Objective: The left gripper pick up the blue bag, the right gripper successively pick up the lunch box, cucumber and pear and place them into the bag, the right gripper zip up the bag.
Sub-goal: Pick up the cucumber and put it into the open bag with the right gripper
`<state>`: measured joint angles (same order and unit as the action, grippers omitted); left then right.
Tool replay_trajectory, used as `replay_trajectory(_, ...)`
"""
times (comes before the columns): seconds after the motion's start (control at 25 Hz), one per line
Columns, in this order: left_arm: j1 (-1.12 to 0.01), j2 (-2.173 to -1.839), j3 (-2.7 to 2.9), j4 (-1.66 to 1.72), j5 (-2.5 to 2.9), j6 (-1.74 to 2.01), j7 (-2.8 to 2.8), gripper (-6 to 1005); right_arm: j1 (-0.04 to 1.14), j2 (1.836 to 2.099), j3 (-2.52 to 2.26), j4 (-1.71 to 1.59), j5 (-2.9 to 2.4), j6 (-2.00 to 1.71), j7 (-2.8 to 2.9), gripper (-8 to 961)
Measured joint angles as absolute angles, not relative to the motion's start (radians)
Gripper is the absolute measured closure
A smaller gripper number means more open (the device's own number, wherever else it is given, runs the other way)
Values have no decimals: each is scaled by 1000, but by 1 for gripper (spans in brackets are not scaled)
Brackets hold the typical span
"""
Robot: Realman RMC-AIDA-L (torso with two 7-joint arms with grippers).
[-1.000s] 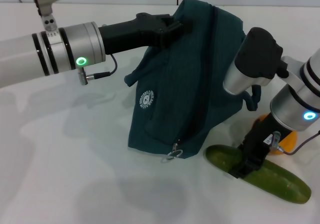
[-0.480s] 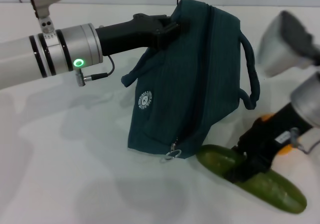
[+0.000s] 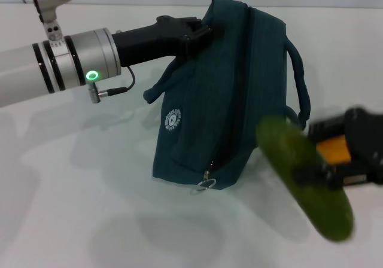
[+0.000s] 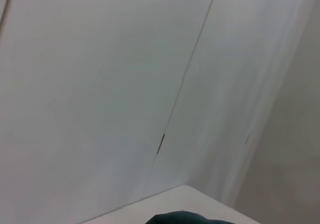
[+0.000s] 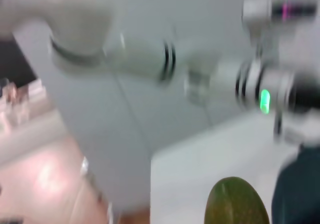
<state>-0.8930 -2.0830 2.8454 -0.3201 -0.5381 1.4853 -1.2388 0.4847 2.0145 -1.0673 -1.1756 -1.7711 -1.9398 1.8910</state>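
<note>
Head cam: we've got the left gripper (image 3: 203,30) clenched on the top edge of the blue bag (image 3: 230,94), holding it up w/ its bottom corner on the white table (image 3: 90,220), zipper ring pull (image 3: 203,186) hanging low. Right gripper (image 3: 320,173) is grasping the cucumber (image 3: 305,175), off the table, tilted, just right of the bag. It's smeared tho.

Left wrist cam: we only see wall, a corner of the table and a sliver of the bag (image 4: 185,218).

Right wrist cam: blurry, cucumber tip (image 5: 237,204) near the bag's edge (image 5: 300,189), left arm (image 5: 210,74) behind.
</note>
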Motion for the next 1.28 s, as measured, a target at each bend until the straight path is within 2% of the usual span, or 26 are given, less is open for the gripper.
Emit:
replay_trajectory(0.2,-895,-2083,2845,-319,-538,1487,-1234,886,474,2015,-1030,-987,-1557,-1886,1669,380)
replay_trajectory(0.52,-898,-2084,2845,-313,-535,1491,-1225,886,546,2018,-1027,-725,-1307,-1825,1440,369)
replay_trajectory(1.28,-920,-2083,2846,-306,-534,1487,-1224,886,662,2028,-1071,-435,-1226,-1687,1113,340)
